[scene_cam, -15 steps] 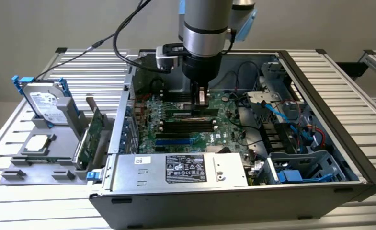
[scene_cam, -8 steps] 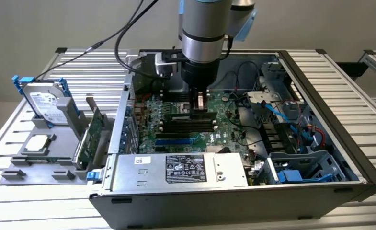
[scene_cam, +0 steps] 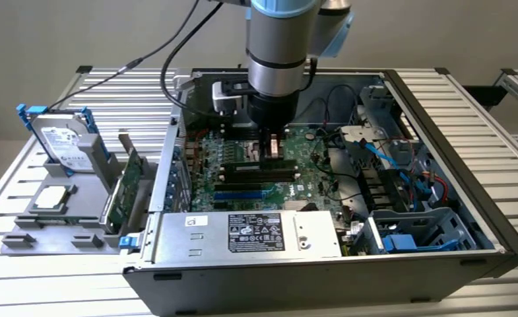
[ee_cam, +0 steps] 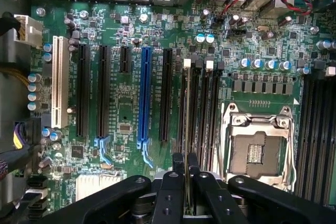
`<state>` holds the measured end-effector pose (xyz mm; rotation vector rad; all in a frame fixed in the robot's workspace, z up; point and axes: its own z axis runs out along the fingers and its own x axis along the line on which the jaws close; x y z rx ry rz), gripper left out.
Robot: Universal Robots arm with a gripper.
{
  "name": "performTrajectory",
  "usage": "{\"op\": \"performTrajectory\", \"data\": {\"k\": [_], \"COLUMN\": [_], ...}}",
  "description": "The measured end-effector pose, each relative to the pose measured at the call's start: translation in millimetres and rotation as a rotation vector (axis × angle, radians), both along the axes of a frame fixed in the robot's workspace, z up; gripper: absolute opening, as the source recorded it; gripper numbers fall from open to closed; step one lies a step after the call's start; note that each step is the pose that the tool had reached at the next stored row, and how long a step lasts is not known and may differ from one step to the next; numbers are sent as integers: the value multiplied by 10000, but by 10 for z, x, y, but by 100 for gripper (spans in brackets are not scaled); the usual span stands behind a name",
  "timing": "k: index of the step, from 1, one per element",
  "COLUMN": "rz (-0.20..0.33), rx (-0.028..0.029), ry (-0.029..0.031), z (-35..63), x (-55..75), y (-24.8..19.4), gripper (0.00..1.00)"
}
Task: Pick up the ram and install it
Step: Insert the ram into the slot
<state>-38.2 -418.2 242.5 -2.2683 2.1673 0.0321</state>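
Note:
In the wrist view the ram appears edge-on as a thin strip. My gripper is shut on it, one black finger pressing each side. The stick stands upright and lines up lengthwise with the black memory slots beside the CPU socket, low over the one nearest the expansion slots. Whether it sits in the slot I cannot tell. In the exterior view my gripper reaches straight down into the open computer case, just above the motherboard and its memory slots.
The empty CPU socket lies beside the slots, with a blue expansion slot on the other side. Cables and the power supply crowd the case. Outside, at the exterior view's left, a stand holds a green expansion card and a hard drive.

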Motion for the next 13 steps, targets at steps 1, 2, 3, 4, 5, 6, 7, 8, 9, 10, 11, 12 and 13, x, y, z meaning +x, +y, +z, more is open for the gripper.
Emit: {"op": "performTrajectory", "data": {"k": [1,2,3,4,5,6,7,8,9,10,11,12,13], "rz": [1,2,3,2,2,3,4,3,3,3,2,2,0], "rx": [-17,-35,-46,-50,-56,-67,-82,-94,-109,-144,-186,-236,-277], "ry": [12,26,31,37,49,80,142,197,239,282,300,306,309], "z": [-8,-18,-31,-45,-58,-66,-70,-70,-71,-71,-72,-73,-74], "x": [0,0,0,0,0,1,6,15,23,35,47,56,60], "y": [0,0,1,1,3,7,11,14,17,21,25,29,32], "gripper": [14,14,14,14,14,14,14,14,14,14,14,14,14]}}
